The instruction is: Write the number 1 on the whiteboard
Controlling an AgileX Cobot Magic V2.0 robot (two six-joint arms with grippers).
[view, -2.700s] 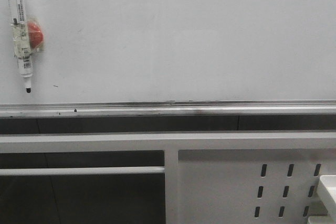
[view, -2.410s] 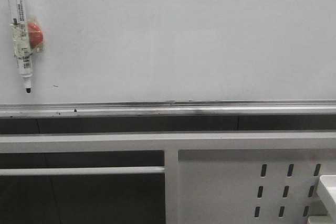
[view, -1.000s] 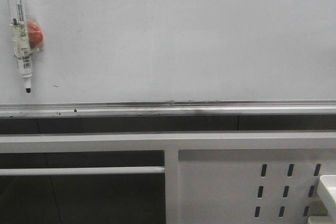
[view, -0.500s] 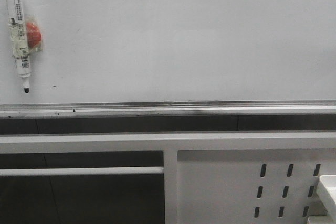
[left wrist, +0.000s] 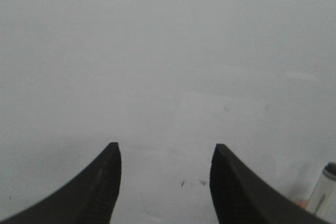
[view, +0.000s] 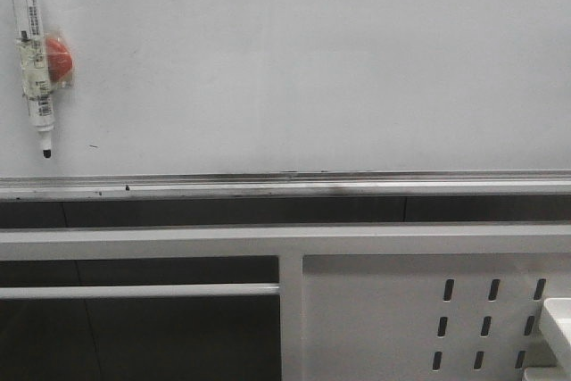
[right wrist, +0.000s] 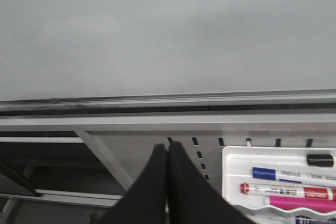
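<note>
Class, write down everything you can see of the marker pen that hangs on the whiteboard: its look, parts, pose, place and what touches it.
The marker pen hangs upright near the left edge of the whiteboard, its dark tip pointing down, uncapped. Its barrel is white, seemingly plastic, with small printed labels. Clear tape or wrap appears to bind its middle to a red round piece beside it, possibly a magnet. The tip ends above the silver rail. No pincer touches it. No written stroke shows on the board.
</note>
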